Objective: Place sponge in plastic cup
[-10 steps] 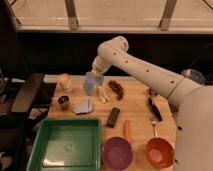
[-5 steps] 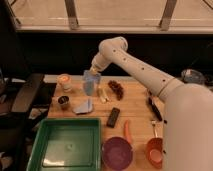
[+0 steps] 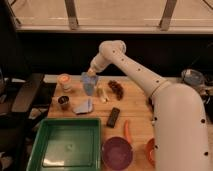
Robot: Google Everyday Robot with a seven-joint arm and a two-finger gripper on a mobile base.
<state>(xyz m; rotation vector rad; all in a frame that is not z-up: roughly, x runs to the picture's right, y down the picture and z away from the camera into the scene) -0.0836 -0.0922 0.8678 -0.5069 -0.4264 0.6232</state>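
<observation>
The light-blue plastic cup (image 3: 89, 85) stands upright on the wooden table (image 3: 135, 107), at the back left. My gripper (image 3: 92, 73) is at the end of the white arm that reaches in from the right. It hangs directly over the cup's rim, but I cannot tell how close to it. I cannot make out the sponge as a separate thing. It may be at the gripper's tip or inside the cup, and I cannot tell which.
A folded blue cloth (image 3: 84, 106) lies in front of the cup. An orange-and-white cup (image 3: 64, 81) and a small dark metal cup (image 3: 63, 102) stand to its left. Dark red food (image 3: 116, 88), a black bar (image 3: 114, 117), a carrot (image 3: 127, 131), a green tray (image 3: 65, 145), a purple bowl (image 3: 117, 152) and an orange bowl (image 3: 150, 151) are nearby.
My gripper has shifted slightly left, from beside the cup's right rim to directly over its mouth. The cup and other objects have not moved.
</observation>
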